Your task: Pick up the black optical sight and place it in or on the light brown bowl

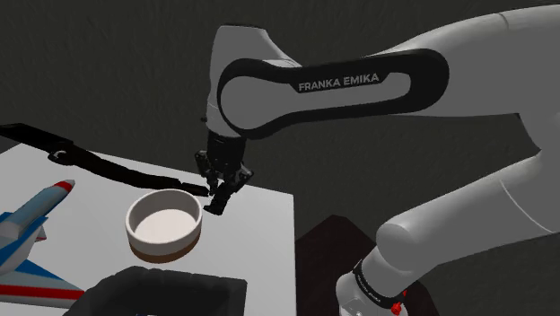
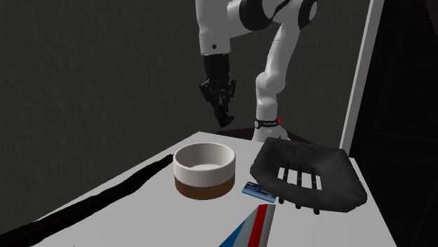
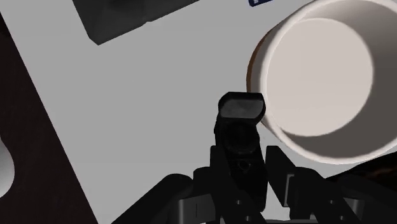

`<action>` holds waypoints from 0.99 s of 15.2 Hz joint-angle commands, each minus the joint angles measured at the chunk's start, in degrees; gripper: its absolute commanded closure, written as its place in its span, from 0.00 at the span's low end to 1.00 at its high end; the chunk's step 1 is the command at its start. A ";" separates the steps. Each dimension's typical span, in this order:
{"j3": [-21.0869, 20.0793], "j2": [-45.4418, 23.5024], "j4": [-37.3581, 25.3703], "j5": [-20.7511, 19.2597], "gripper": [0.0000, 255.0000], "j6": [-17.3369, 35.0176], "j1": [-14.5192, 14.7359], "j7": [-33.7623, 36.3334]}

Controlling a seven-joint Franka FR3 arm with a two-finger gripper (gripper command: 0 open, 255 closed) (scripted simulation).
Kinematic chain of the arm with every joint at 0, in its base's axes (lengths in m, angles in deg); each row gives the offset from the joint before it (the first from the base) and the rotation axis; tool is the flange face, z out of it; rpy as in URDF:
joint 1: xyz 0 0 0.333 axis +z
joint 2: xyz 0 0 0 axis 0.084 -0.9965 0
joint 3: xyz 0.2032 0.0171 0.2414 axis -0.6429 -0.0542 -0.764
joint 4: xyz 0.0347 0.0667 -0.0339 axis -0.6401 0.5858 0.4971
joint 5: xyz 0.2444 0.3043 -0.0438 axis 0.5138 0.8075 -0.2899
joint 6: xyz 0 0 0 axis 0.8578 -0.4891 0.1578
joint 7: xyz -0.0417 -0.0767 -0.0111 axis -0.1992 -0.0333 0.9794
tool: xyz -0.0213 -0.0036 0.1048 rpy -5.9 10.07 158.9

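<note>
1. Toy plane [image 1: 31,224], white with red and blue stripes, lies at the surface [image 1: 265,224] edge.
2. Black slotted tray [image 2: 309,168] sits near it.
3. Long black strip [image 1: 90,163] lies along one surface edge.
4. Small blue card [image 2: 258,190] lies just beside the tray.
5. Dark grey wall [image 1: 108,63] behind.

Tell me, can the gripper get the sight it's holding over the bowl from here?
Probably yes. The gripper, clasping the optical sight, hangs above the table just beside the bowl, and nothing stands between them; the bowl's mouth is open.
</note>
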 commanded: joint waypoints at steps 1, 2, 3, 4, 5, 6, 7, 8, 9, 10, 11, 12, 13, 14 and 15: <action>-3.79 -6.22 -4.81 -4.26 1.00 0.94 -2.27 4.34; -5.67 -9.60 -7.17 -6.99 1.00 1.27 -3.17 6.87; -7.45 -13.30 -9.60 -10.20 1.00 1.48 -3.82 9.69; -8.92 -17.33 -12.12 -13.89 1.00 1.50 -4.00 12.79; -9.88 -21.55 -14.77 -17.87 1.00 1.26 -3.51 16.02; -10.12 -25.73 -17.56 -21.82 1.00 0.71 -2.23 19.12; -9.59 -29.60 -20.48 -25.36 1.00 -0.10 -0.18 21.82; -8.74 -33.85 -24.12 -29.08 1.00 -1.32 2.46 24.54; -7.86 -33.90 -23.62 -29.03 1.00 -0.60 3.20 24.45; -7.54 -34.16 -23.13 -29.26 1.00 0.09 3.47 24.56; -7.33 -34.48 -22.65 -29.57 1.00 0.76 3.65 24.72; -7.14 -34.83 -22.19 -29.91 1.00 1.43 3.82 24.89; -6.94 -35.18 -21.74 -30.25 1.00 2.10 3.99 25.07; -6.73 -35.55 -21.31 -30.61 1.00 2.76 4.18 25.26; -6.52 -35.93 -20.89 -30.98 1.00 3.42 4.36 25.46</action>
